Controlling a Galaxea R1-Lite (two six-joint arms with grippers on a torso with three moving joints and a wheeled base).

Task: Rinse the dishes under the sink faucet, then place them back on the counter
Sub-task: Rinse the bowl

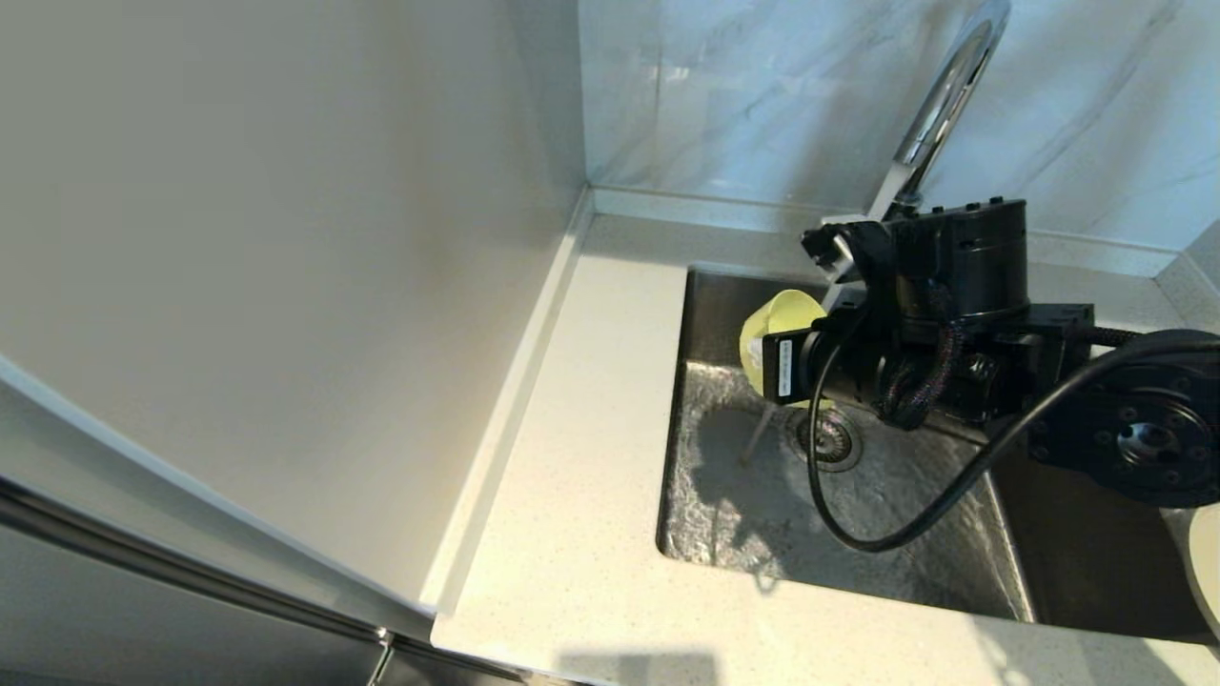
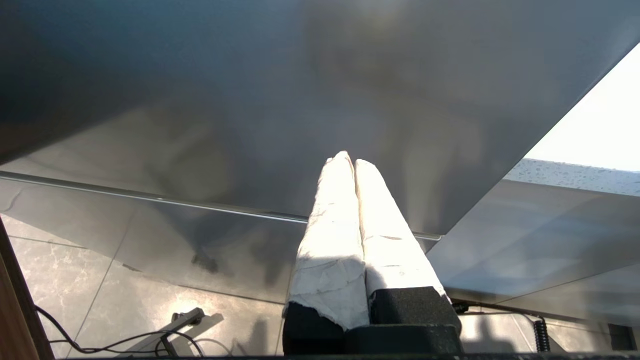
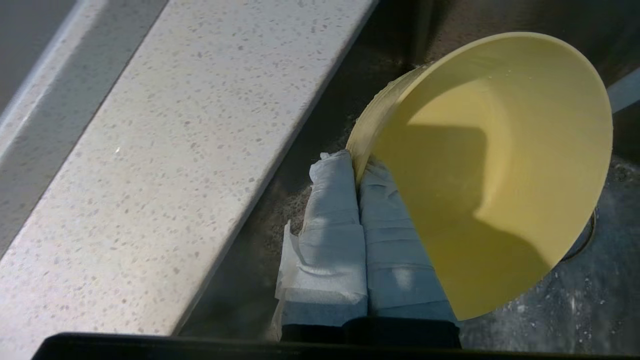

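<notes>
My right gripper [image 3: 356, 165] is shut on the rim of the pale-yellow bowl [image 3: 500, 165], one finger inside and one outside. The bowl [image 1: 782, 319] hangs tipped on its side over the back left part of the steel sink [image 1: 724, 505], above the drain strainer [image 1: 827, 440]. A thin streak [image 1: 756, 436] runs from the bowl down to the basin floor; I cannot tell what it is. The chrome faucet [image 1: 939, 105] rises behind my right wrist. A white plate's edge [image 1: 1209, 562] shows at the far right. The chopsticks are out of view. My left gripper [image 2: 349, 161] is shut and holds nothing.
The speckled counter [image 1: 572, 457] runs along the sink's left and front, bounded by a raised rim and a plain wall on the left. My right arm's black cable [image 1: 896, 534] loops over the basin. The left gripper sits low beside a steel cabinet front [image 2: 250, 100].
</notes>
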